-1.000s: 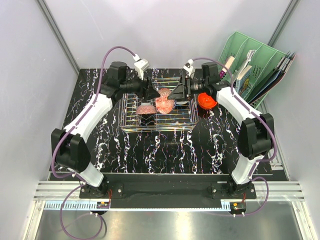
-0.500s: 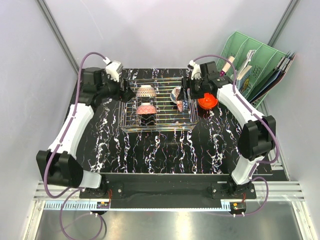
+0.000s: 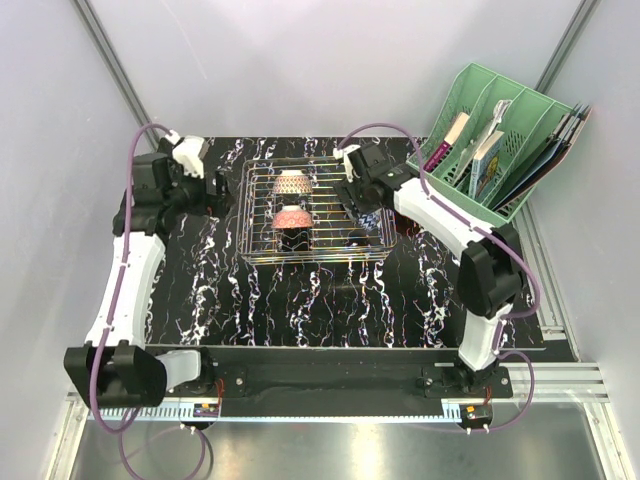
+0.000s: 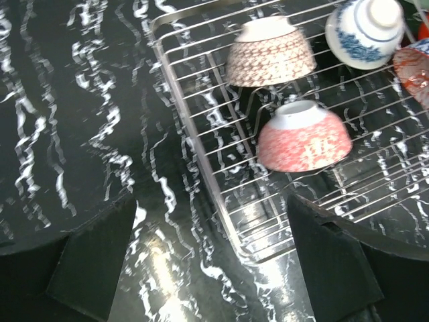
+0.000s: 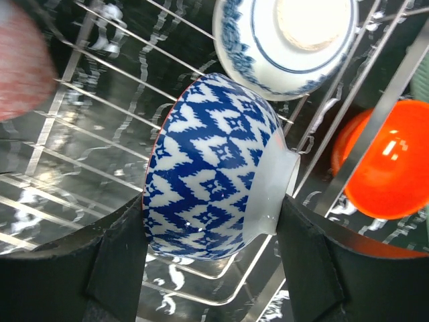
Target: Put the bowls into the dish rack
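Observation:
The dish rack (image 3: pixel 315 257) is a silver wire basket at the back middle of the table. Two pink-red patterned bowls (image 3: pixel 291 182) (image 3: pixel 292 217) sit upside down in its left half; the left wrist view shows both (image 4: pixel 270 52) (image 4: pixel 305 136). My right gripper (image 5: pixel 211 221) is shut on a blue-and-white bowl (image 5: pixel 214 161), tilted on its side over the rack's right part (image 5: pixel 67 87). A second blue-and-white bowl (image 5: pixel 288 37) rests upside down in the rack. An orange-red bowl (image 5: pixel 385 168) lies just outside the rack wall. My left gripper (image 4: pixel 211 221) hangs open and empty over the table just left of the rack.
A green slotted organiser (image 3: pixel 500 130) with books and papers stands at the back right, close to the right arm. The table (image 3: pixel 330 300) is black with white veins. Grey walls close in the left, back and right sides.
My left arm has pulled back leftward out of the rack and its jaws have opened wider. My right gripper has moved down over the rack, holding the blue-and-white bowl.

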{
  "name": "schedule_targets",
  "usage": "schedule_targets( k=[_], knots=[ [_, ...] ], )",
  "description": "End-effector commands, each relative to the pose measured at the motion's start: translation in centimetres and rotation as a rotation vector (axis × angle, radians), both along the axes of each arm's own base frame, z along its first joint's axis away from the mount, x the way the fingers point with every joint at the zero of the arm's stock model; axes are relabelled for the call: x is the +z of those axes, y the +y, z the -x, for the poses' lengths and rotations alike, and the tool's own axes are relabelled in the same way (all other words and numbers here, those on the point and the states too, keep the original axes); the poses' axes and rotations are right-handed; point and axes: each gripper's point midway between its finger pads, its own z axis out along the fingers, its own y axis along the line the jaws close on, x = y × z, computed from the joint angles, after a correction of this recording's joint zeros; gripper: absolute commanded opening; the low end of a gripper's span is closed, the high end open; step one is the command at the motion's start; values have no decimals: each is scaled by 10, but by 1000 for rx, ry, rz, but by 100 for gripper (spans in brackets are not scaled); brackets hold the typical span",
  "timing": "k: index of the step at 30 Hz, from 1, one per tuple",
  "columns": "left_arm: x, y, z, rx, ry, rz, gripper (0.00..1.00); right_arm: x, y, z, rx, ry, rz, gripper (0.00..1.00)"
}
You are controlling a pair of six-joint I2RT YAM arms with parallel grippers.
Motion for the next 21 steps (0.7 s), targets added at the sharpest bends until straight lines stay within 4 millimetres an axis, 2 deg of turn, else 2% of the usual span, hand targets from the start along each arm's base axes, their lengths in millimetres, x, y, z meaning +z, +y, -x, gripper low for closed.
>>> schedule_targets(
  k=[1, 6, 11, 15, 20, 21],
  knots=[
    [8, 18, 13, 33, -46, -35, 99, 16, -18, -26, -49, -137, 155, 0],
    [6, 32, 21, 56, -61, -54, 99, 2, -21, -27, -50, -141, 253, 0],
    [5, 34, 25, 53, -61, -39, 99, -13, -18, -26, -30, -117, 279, 0],
    [6, 36, 26, 59, -60, -35, 99, -29, -6, -18, 8, -88, 296, 0],
    [13, 39, 25, 64, -76, -39, 99, -41, 6, -3, 60, -47, 293, 1],
    [14, 41, 24, 66, -80, -41, 99, -43, 8, 1, 72, -35, 288, 7]
  ],
)
